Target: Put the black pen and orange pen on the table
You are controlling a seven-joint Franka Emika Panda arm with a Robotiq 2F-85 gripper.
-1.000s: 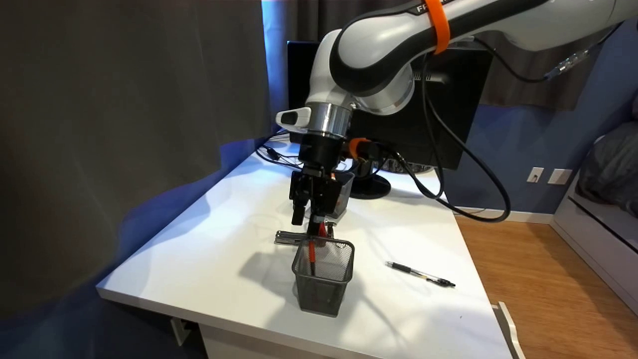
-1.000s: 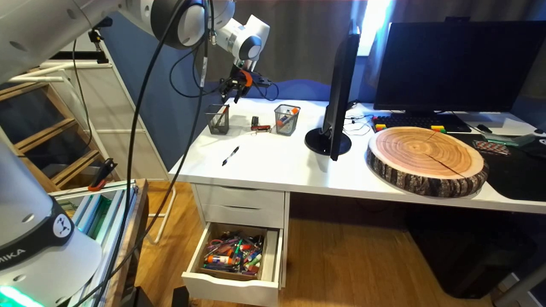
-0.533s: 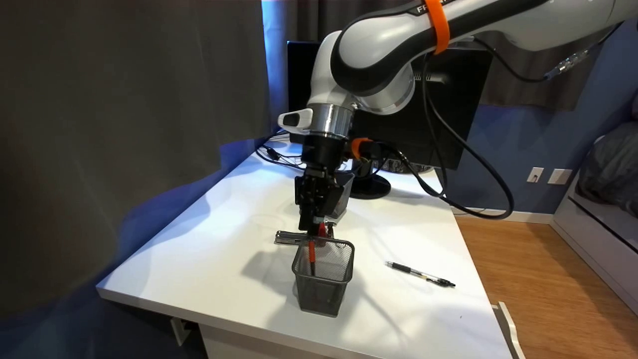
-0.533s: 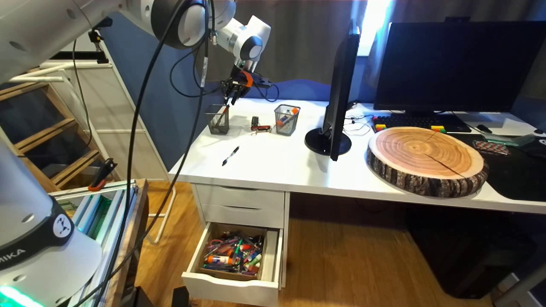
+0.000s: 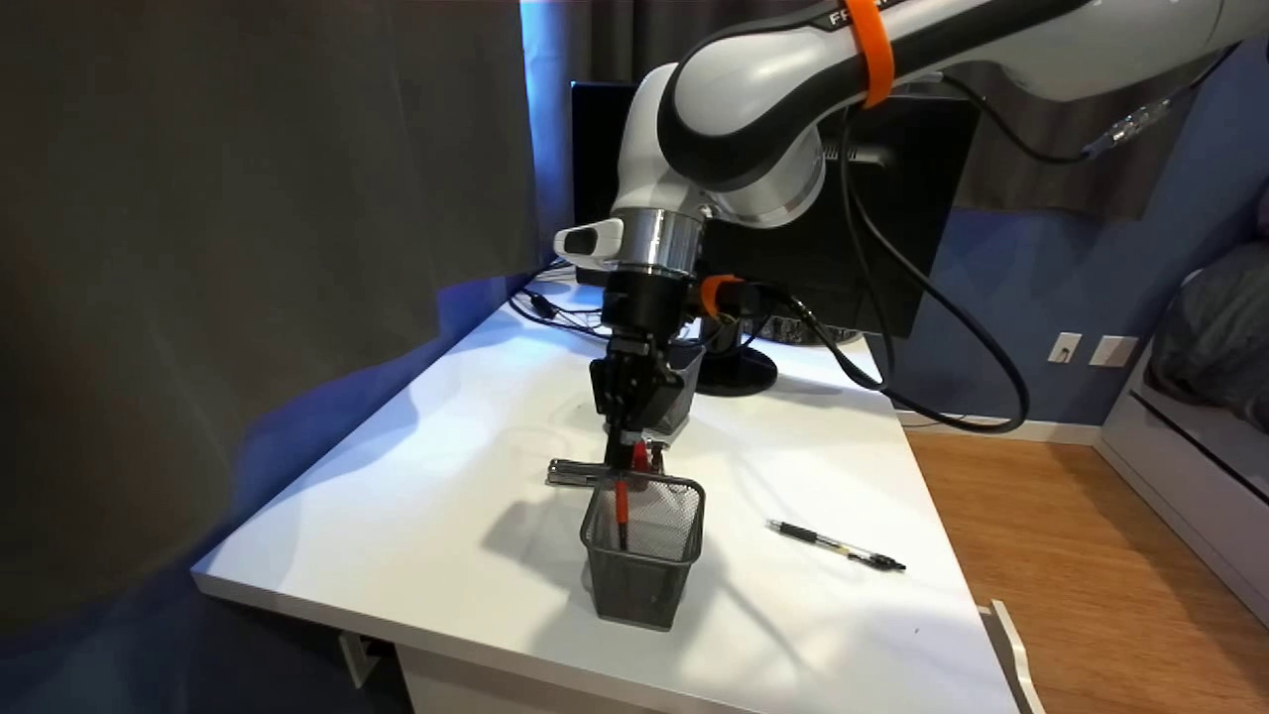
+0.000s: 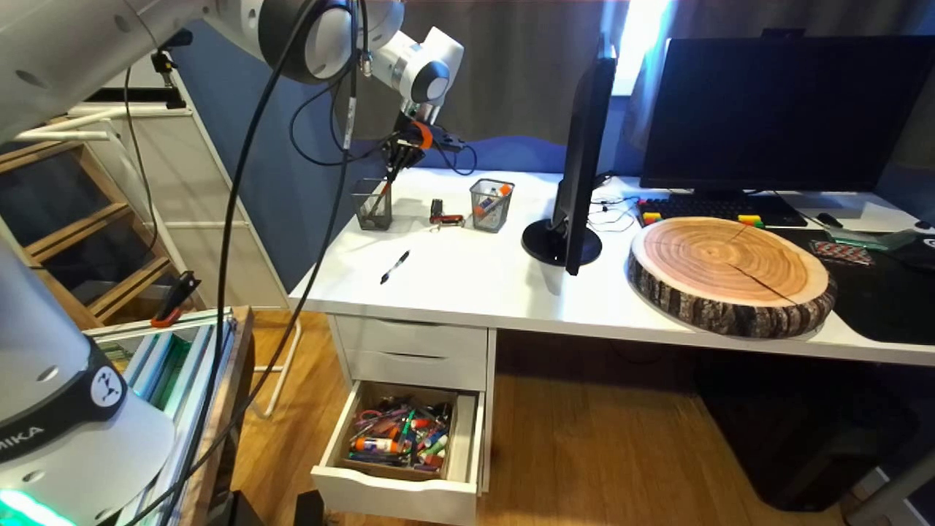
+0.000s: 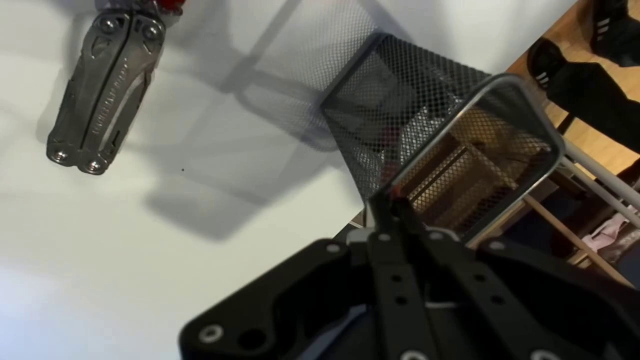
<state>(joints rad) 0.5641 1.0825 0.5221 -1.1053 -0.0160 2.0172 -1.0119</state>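
The orange pen [image 5: 622,502] leans in a black mesh cup [image 5: 644,585], its dark lower end inside and its top at the rim. My gripper [image 5: 621,459] points down at that rim, shut on the pen's upper end. In the wrist view a bit of the orange pen [image 7: 395,191] shows just beyond the fingertips, and the fingers hide its top. The black pen [image 5: 836,544], with a partly clear barrel, lies flat on the white table [image 5: 397,516], apart from the cup. In an exterior view this black pen [image 6: 395,267] lies in front of the mesh cup [image 6: 374,219].
A metal multitool [image 7: 105,95] lies beside the cup, with a red item [image 6: 453,220] at its end. Farther along stands another mesh cup [image 6: 491,206] holding orange-capped sticks, then a monitor [image 6: 584,161]. A cable loop [image 5: 991,397] hangs from the arm. Below, a drawer [image 6: 398,504] stands pulled out.
My gripper's fingers have come together from wide apart onto the top of the orange pen. The hand has shifted slightly; the cup and black pen have not moved.
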